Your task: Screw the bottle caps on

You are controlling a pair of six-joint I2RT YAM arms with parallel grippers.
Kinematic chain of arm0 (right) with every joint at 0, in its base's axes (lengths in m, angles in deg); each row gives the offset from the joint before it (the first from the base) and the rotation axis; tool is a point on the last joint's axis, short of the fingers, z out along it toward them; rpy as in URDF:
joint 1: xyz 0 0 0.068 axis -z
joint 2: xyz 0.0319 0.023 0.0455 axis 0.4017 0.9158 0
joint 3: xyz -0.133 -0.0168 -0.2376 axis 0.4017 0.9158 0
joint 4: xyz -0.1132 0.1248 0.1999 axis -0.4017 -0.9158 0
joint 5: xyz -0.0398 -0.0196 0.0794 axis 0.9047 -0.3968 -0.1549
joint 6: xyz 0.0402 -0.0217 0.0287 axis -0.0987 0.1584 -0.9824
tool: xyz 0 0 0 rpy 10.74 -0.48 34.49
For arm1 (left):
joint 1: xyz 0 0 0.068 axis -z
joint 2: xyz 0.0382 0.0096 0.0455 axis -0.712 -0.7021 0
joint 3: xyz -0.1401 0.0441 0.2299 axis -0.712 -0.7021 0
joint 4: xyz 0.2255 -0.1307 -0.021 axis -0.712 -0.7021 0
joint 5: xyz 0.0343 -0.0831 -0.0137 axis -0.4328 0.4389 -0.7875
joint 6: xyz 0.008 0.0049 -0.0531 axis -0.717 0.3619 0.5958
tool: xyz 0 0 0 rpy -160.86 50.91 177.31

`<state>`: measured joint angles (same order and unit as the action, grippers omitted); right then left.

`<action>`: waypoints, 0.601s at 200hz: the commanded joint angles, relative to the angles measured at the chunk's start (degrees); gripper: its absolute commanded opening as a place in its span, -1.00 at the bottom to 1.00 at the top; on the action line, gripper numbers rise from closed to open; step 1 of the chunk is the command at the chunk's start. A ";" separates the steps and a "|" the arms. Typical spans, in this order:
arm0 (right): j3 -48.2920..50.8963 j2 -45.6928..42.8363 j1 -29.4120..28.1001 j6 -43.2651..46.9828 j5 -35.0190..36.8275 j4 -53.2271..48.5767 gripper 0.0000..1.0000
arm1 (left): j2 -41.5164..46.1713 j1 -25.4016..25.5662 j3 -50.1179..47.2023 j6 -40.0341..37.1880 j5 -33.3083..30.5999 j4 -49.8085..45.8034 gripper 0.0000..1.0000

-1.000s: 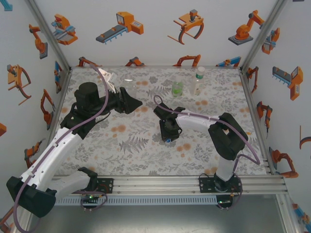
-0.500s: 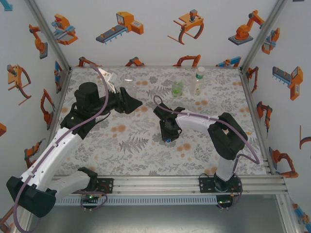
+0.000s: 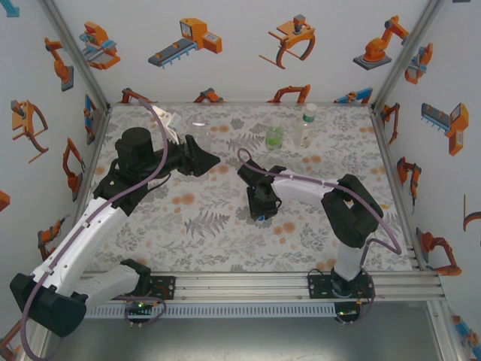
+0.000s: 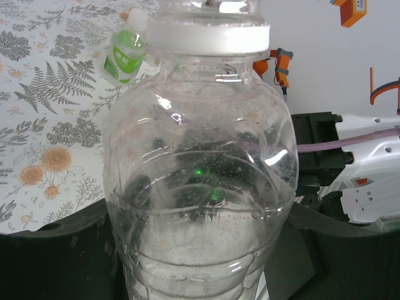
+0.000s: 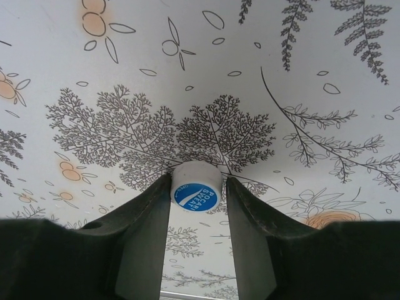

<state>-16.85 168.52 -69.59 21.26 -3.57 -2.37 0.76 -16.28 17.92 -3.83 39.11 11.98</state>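
Little has changed: the right gripper still has its part-open jaws around the white cap on the surface beneath it, and the left gripper clamps the clear bottle; capping awaits a lift.

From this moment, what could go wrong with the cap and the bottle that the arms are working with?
1. The white cap sits only at the tips of the right gripper's jaws, so it may slip out when lifted.
2. The clear bottle in the left gripper looks smooth; it might turn in the jaws during screwing.
3. The green bottle stands near both arms; a wide swing could knock it over.
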 commanded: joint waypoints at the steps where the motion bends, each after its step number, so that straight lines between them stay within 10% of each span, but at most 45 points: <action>1: -1.88 0.70 -0.50 0.43 0.86 -1.93 -0.17 | 0.02 -0.41 0.82 0.76 0.53 0.76 -1.00; 120: -1.78 -0.44 -0.58 1.38 1.69 -1.12 -0.34 | 0.14 -0.53 0.35 -0.43 0.53 0.21 -1.00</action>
<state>-16.88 168.52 -69.68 21.30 -3.44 -2.63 0.76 -16.56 17.92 -3.85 39.09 11.96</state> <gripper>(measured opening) 0.354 0.601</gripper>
